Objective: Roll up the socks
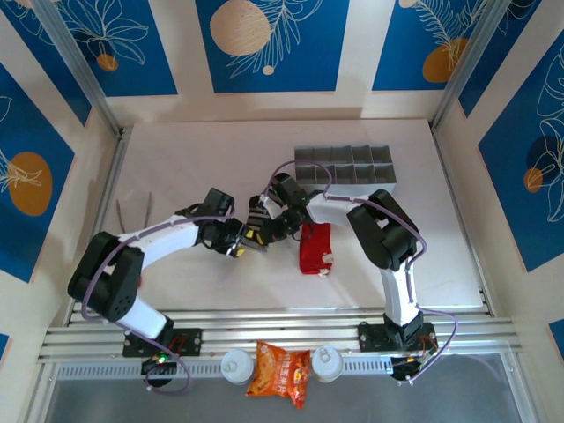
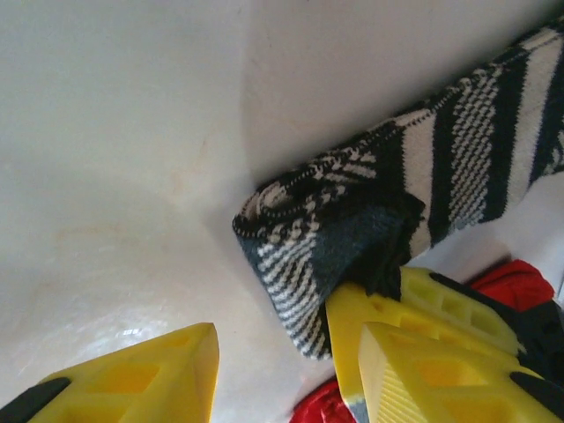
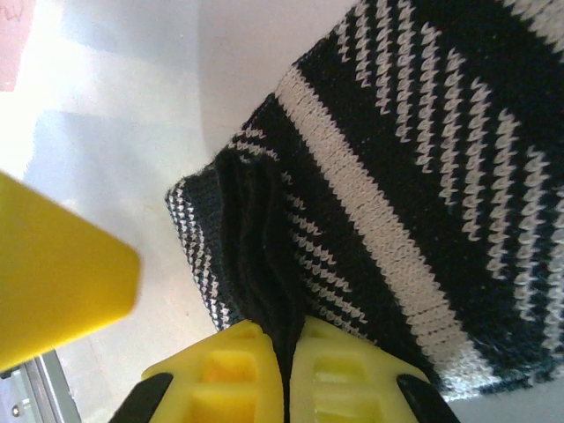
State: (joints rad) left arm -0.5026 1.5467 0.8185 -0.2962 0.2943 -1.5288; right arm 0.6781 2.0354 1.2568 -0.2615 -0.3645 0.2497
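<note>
The black sock with grey-white stripes (image 3: 414, 176) lies folded on the white table, its rolled end (image 2: 308, 256) turned toward the left wrist camera. My right gripper (image 3: 284, 330) is shut on a dark fold of that end. My left gripper (image 2: 286, 344) stands open just before the same end, with nothing between its yellow fingers (image 2: 132, 379). In the top view both grippers meet at mid-table, left gripper (image 1: 240, 247) and right gripper (image 1: 262, 227), over the striped sock (image 1: 257, 216). The red sock (image 1: 315, 248) lies flat just to their right, and the left wrist view catches an edge of the red sock (image 2: 511, 282).
A grey compartment tray (image 1: 345, 166) stands at the back right of centre. Thin tongs (image 1: 132, 211) lie at the left. An orange snack bag (image 1: 279, 370) and two white caps (image 1: 236, 366) sit on the rail at the near edge.
</note>
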